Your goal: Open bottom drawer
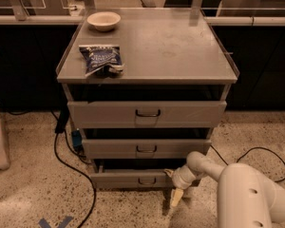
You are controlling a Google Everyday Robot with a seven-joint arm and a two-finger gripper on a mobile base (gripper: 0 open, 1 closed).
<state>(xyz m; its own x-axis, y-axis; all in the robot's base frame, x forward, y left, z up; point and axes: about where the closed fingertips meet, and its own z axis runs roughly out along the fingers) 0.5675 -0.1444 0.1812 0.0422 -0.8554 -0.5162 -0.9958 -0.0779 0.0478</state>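
gripper (175, 194) low at right end of the bottom drawer (128, 178); grip state unclear.

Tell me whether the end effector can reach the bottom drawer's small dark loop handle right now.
Probably yes: the end effector sits low beside the slim grey metal bottom drawer, with nothing between it and the small dark loop handle.

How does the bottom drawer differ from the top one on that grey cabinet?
The top drawer has the tallest, widest front; the bottom drawer has the slimmest. The gripper hangs by the bottom drawer's right end, well below the top drawer. Both fronts are the same grey.
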